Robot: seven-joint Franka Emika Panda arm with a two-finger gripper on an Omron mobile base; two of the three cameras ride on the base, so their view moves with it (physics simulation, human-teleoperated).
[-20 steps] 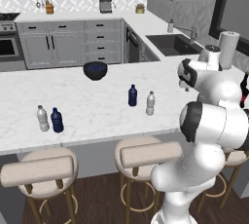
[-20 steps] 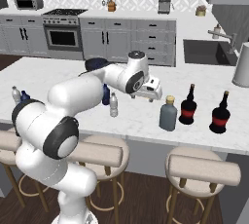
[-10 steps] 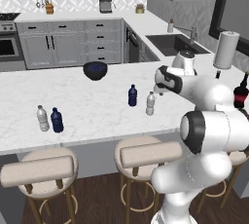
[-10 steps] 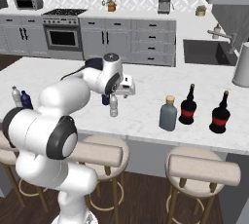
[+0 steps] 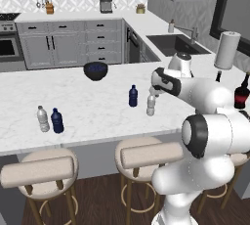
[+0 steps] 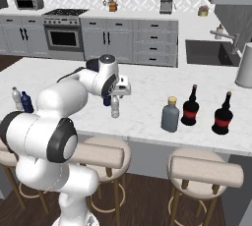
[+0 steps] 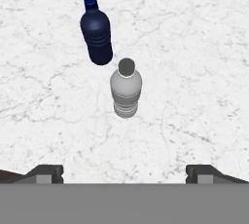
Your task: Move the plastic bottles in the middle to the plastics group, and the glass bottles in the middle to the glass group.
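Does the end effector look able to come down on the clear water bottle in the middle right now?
Probably yes. The open end effector hangs above the clear water bottle, its cap bare; the dark blue bottle stands just beside it, apart, which leaves little room.

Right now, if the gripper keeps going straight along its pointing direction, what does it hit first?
Most likely the small clear-whitish plastic water bottle with the grey cap: it sits near the centre of the hand view, below the open gripper. The small dark blue plastic bottle stands off to the side. Depth is uncertain.
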